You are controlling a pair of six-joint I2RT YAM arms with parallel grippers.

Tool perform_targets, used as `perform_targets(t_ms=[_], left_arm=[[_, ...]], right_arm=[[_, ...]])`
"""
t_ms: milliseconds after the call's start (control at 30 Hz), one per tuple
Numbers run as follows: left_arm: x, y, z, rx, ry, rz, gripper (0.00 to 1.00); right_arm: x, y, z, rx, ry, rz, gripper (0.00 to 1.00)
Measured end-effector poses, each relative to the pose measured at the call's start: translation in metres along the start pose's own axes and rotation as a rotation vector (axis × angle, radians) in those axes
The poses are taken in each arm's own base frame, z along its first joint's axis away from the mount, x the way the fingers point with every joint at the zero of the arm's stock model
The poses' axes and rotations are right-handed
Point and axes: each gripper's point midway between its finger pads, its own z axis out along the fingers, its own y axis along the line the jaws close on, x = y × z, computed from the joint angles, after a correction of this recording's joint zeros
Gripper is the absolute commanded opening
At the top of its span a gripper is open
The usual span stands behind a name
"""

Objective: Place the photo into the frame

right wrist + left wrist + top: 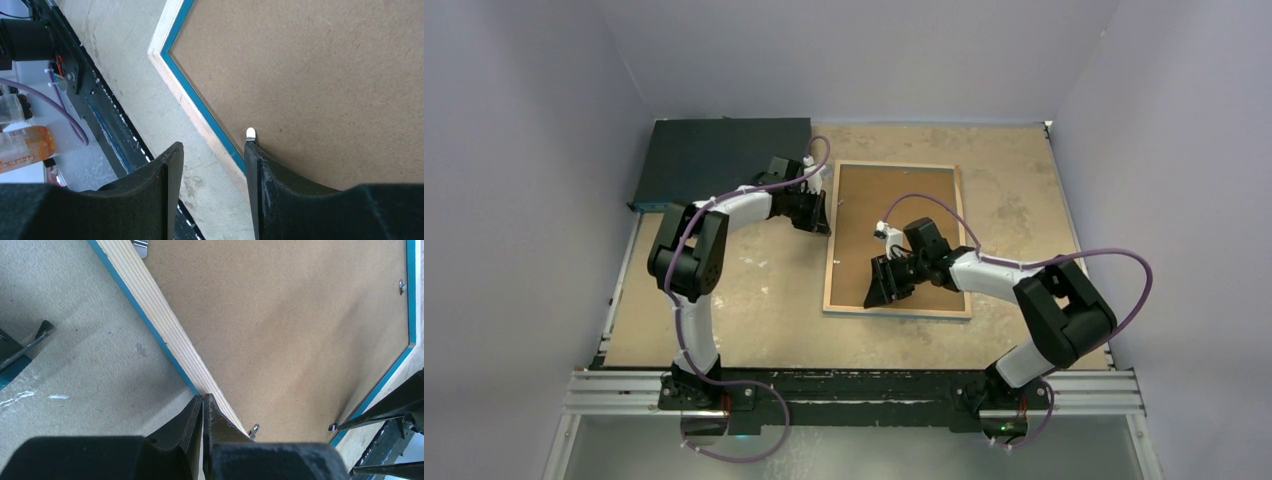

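The frame point(832, 240) lies face down on the table, its wood rim up and a plain brown backing board point(894, 205) set in it. The photo is hidden. My left gripper point(824, 212) is shut and empty, its tips at the frame's left rim point(160, 315), as the left wrist view point(202, 399) shows. My right gripper point(876, 283) is open over the frame's near left part. In the right wrist view point(214, 147) it straddles the rim point(185, 97). One fingertip point(255, 155) rests by a small metal tab point(250, 133) on the board point(310, 75).
A dark flat box point(719, 160) lies at the back left, just behind my left arm. Grey walls close in the table on three sides. A black rail point(854, 385) runs along the near edge. More metal tabs point(254, 429) sit around the board.
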Motion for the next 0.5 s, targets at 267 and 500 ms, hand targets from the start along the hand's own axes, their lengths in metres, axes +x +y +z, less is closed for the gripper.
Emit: perform_targets(t_ms=[267, 500], left_arm=[[0.0, 0.0, 0.0, -0.001, 0.0, 0.008, 0.01], [0.0, 0.0, 0.0, -0.001, 0.0, 0.008, 0.01]], right_arm=[[-0.022, -0.004, -0.005, 0.038, -0.059, -0.008, 0.51], [-0.024, -0.009, -0.004, 0.05, -0.067, 0.003, 0.51]])
